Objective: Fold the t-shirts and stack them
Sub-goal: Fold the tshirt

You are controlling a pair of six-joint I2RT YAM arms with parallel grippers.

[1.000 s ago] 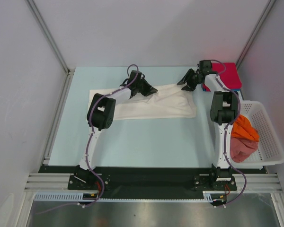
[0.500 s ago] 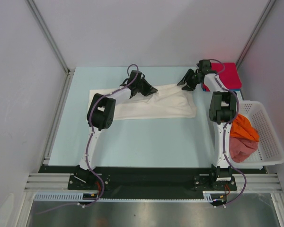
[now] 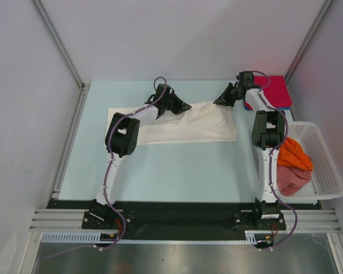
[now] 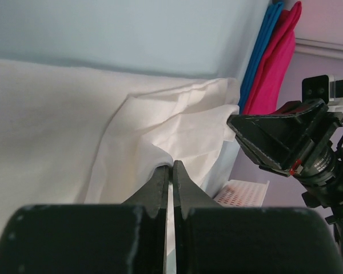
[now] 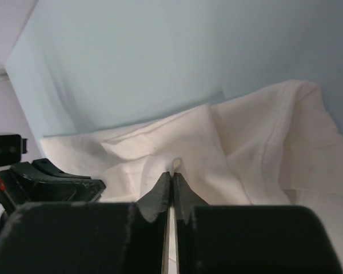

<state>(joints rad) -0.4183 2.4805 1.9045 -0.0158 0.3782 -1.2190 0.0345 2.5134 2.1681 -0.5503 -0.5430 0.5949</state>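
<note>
A white t-shirt (image 3: 183,127) lies half spread across the back of the table, its upper edge bunched and lifted between the two grippers. My left gripper (image 3: 184,107) (image 4: 172,164) is shut on a fold of that white cloth (image 4: 74,131). A short way to its right, my right gripper (image 3: 219,101) (image 5: 172,173) is shut on a small pinch of the same shirt (image 5: 263,154). Folded red and blue t-shirts (image 3: 272,91) (image 4: 274,54) are stacked at the back right corner. An orange t-shirt (image 3: 294,153) and a pinkish-red one (image 3: 291,178) lie crumpled in the basket.
The white lattice basket (image 3: 323,157) stands at the right edge of the table, beside the right arm. Enclosure walls and metal posts close in the back and both sides. The light blue table top (image 3: 160,165) is bare in front of the shirt.
My right gripper has closed onto the white shirt's edge and shifted slightly. The left gripper has kept its hold and its place.
</note>
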